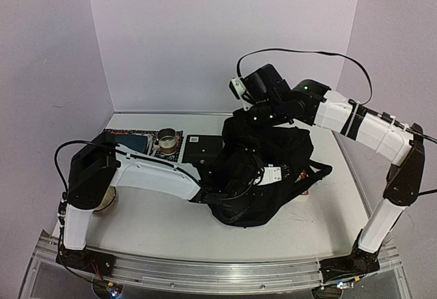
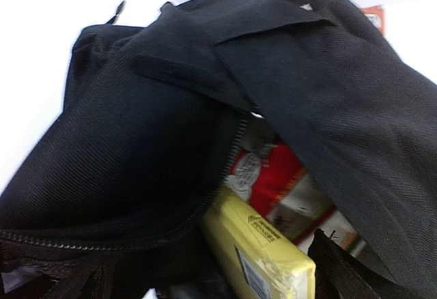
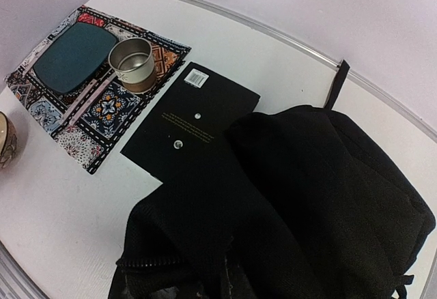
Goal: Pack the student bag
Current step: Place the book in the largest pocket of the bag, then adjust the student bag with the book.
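The student bag is a big black fabric backpack in the middle of the table, also seen in the right wrist view. My left gripper reaches into its open mouth. In the left wrist view the student bag gapes along its zipper. Inside lie a yellow wrapped pack and a red and white packet. The left gripper is open, with one dark finger showing beside the yellow pack. My right gripper is shut on the bag's upper fabric and holds it up; its fingers are hidden in the cloth.
A flat black notebook lies left of the bag. Beyond it, a patterned mat carries a metal cup and a dark teal flat case. A bowl sits at the left edge.
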